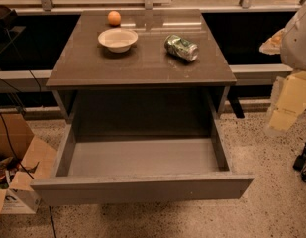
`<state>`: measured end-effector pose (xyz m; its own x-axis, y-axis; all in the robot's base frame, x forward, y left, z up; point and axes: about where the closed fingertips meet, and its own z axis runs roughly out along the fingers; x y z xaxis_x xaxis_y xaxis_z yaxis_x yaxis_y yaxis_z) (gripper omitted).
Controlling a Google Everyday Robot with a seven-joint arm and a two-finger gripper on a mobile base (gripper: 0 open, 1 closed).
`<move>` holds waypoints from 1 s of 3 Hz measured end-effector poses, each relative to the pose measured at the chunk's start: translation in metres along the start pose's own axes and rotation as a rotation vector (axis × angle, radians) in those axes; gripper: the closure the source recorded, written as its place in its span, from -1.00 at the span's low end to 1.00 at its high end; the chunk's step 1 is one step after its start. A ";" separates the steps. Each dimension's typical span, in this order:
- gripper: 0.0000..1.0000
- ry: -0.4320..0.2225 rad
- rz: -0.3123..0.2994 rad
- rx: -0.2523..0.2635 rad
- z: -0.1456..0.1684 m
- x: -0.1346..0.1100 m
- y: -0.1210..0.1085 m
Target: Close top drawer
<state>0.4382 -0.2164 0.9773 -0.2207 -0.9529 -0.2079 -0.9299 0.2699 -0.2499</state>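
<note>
The drawer point(142, 190) stood pulled far out from under the table point(142, 66) toward the camera. It was wide and matte grey, with a plain flat front and a deep grey box whose floor and side walls lay in full view.

At far left an open cardboard box point(24, 157) sat on the speckled floor, one flap just beside the left corner of the drawer front, with a dark cable point(11, 143) trailing across it. On the table top were an orange point(114, 18) at the back, a pale bowl point(118, 38) just in front of it, and a green can point(181, 47) on its side to the right.

At the right edge the gripper point(283, 110) hung above the floor, apart from the drawer's right side. It was wide open.
</note>
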 end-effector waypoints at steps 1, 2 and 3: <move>-1.00 0.000 0.000 0.000 0.000 0.000 0.000; -0.69 0.005 -0.027 0.005 0.002 -0.002 0.006; -0.22 -0.027 -0.054 0.019 0.009 -0.017 0.032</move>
<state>0.4145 -0.1905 0.9644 -0.1623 -0.9621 -0.2191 -0.9343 0.2213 -0.2796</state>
